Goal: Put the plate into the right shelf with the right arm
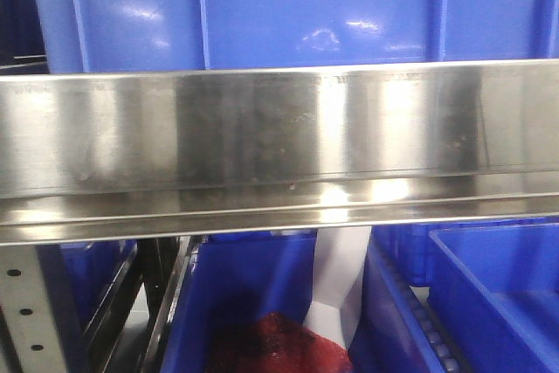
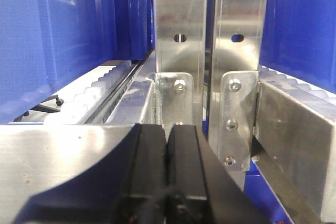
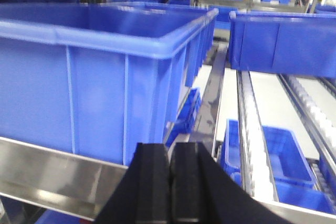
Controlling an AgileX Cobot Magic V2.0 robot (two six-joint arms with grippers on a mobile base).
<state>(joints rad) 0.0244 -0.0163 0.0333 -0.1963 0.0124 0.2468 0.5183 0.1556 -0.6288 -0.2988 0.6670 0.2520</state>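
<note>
Both hands, left (image 2: pixel 167 145) and right (image 3: pixel 170 166), closed; shelf (image 1: pixel 279 141) fills view.

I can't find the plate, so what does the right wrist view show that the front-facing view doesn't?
Only the right wrist view shows the shut right gripper and the white roller lanes. Only the front-facing view shows the wide steel rail close up, and something red in a lower bin. Both show blue bins; neither shows the plate.

The front view shows several blue bins (image 1: pixel 306 6), one steel rail (image 1: pixel 279 141) and one red bundle (image 1: pixel 279 347). Two perforated uprights (image 2: pixel 181 24) stand in the left wrist view.
</note>
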